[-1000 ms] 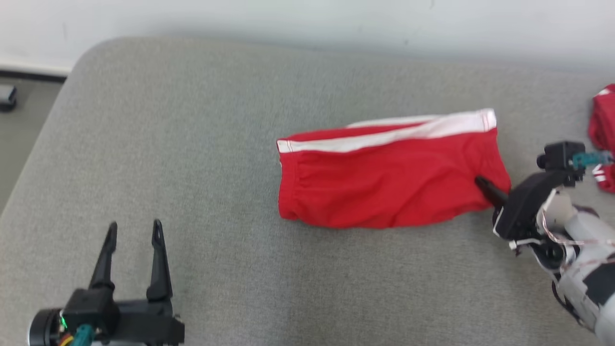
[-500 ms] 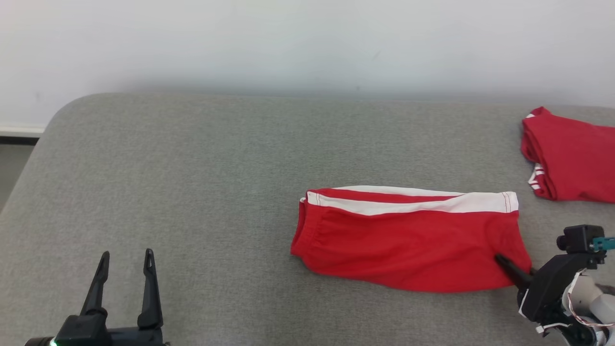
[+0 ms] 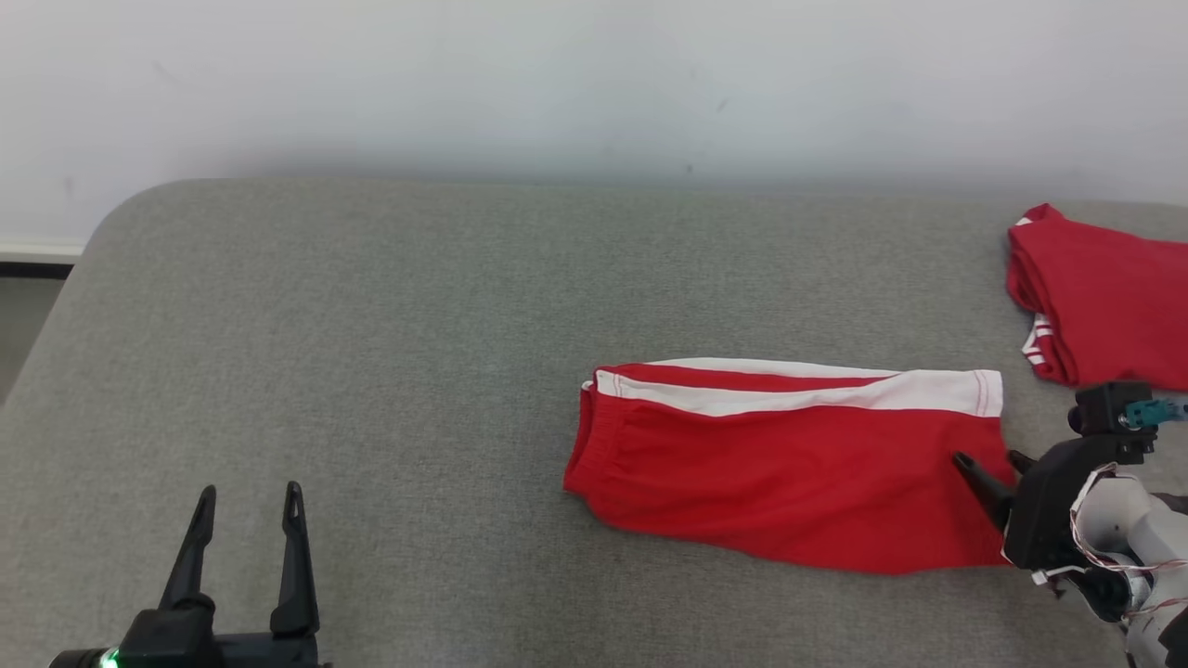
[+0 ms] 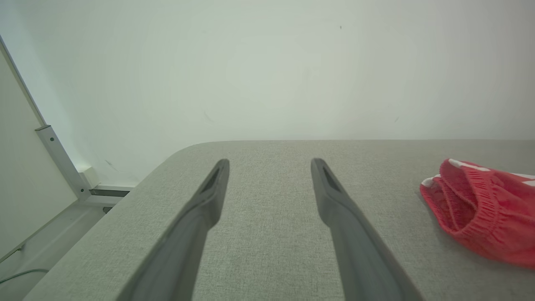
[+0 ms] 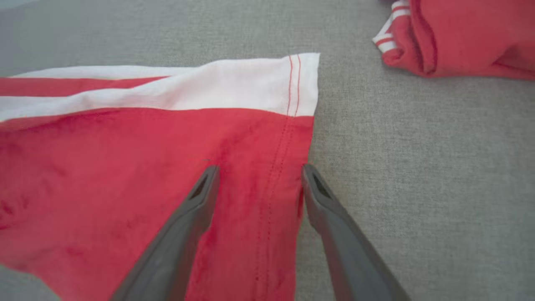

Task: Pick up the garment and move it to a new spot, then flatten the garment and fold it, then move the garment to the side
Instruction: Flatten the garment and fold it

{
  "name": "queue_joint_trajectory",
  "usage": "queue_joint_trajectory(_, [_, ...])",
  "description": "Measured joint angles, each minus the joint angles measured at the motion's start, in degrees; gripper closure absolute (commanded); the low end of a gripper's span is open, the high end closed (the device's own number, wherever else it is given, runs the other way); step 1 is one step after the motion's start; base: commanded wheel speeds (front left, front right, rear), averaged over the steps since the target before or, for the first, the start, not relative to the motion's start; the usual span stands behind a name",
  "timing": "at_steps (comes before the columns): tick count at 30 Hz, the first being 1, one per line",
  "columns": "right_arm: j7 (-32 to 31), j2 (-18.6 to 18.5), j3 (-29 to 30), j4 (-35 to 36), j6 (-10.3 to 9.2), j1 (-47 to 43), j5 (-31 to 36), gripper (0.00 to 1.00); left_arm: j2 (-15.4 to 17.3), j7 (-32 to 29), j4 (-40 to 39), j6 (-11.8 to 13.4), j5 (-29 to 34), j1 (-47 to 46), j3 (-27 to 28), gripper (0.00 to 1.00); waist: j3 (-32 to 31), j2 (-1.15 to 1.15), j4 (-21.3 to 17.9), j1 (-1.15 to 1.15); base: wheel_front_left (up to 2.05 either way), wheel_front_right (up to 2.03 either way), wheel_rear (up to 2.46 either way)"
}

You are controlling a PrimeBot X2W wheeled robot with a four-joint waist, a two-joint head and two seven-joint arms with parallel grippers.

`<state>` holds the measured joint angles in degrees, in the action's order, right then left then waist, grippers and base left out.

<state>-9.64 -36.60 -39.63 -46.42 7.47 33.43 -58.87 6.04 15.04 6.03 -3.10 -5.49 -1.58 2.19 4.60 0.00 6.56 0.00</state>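
The garment (image 3: 789,464) is a pair of red shorts with a white side stripe, lying folded and flat on the grey padded surface (image 3: 371,325), right of centre. Its elastic waist end (image 4: 476,209) points left. My right gripper (image 3: 991,461) stands open at the garment's right hem (image 5: 292,138), one finger over the red cloth and the other at the hem's edge, holding nothing. My left gripper (image 3: 246,492) is open at the lower left, well away from the garment, with bare surface between its fingers (image 4: 269,161).
A second red garment with white trim (image 3: 1104,306) lies bunched at the far right, close behind my right gripper. A white wall runs along the back. The surface's rounded left corner (image 3: 121,213) drops to the floor.
My right gripper has opened and let go of the garment's right hem, which now lies flat. Earlier the camera shifted, bringing the second garment into view. The left gripper has stayed still.
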Motion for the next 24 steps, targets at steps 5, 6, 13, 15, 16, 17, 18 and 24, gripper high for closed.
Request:
queue_joint_trajectory(5, [0.9,0.7,0.7,-4.5,0.00,1.1,1.5,0.00,0.2,0.0,0.5,-0.4,0.5,-1.0,-0.5,0.00,0.4,0.00,1.3,0.00,0.00,0.00,0.00])
queue_joint_trajectory(6, [1.0,0.8,0.7,-5.3,0.00,1.2,1.8,0.00,0.3,0.0,0.6,-0.4,0.5,-1.0,-0.5,0.00,0.4,0.00,1.6,0.00,0.00,0.00,0.00])
queue_joint_trajectory(13, [-0.5,2.3,0.9,-8.5,0.00,1.1,1.2,0.00,0.7,0.0,1.0,-0.4,0.9,-1.1,-0.7,0.00,1.0,0.00,2.4,0.00,0.00,0.00,0.00])
queue_joint_trajectory(15, [-0.7,2.6,0.9,-8.8,0.00,1.3,0.9,0.00,0.8,0.0,1.2,-0.5,1.0,-1.1,-1.0,0.00,1.2,0.00,2.5,0.00,0.00,0.00,0.00])
queue_joint_trajectory(16, [-0.8,2.9,0.9,-8.7,-0.01,1.3,0.8,0.49,0.9,0.0,1.4,-0.5,1.3,-1.1,-1.3,0.00,1.3,0.00,2.5,0.00,0.00,0.00,0.00])
queue_joint_trajectory(17, [-1.0,3.1,0.8,-8.4,-0.03,1.4,0.4,0.65,1.1,0.0,1.8,-0.6,1.9,-1.1,-1.6,0.00,1.4,0.00,2.5,0.00,0.00,0.00,0.00])
queue_joint_trajectory(18, [-1.0,3.3,0.8,-8.1,-0.10,1.4,0.1,1.00,1.2,0.0,2.1,-0.7,2.1,-1.1,-1.7,0.00,1.3,0.00,2.4,0.00,0.00,0.00,0.00])
queue_joint_trajectory(24, [-0.3,3.4,0.1,-6.8,-0.08,0.9,-1.1,1.00,1.8,0.0,3.7,-0.4,2.6,-0.9,-2.0,0.00,0.1,0.00,1.7,0.00,0.00,0.00,0.00])
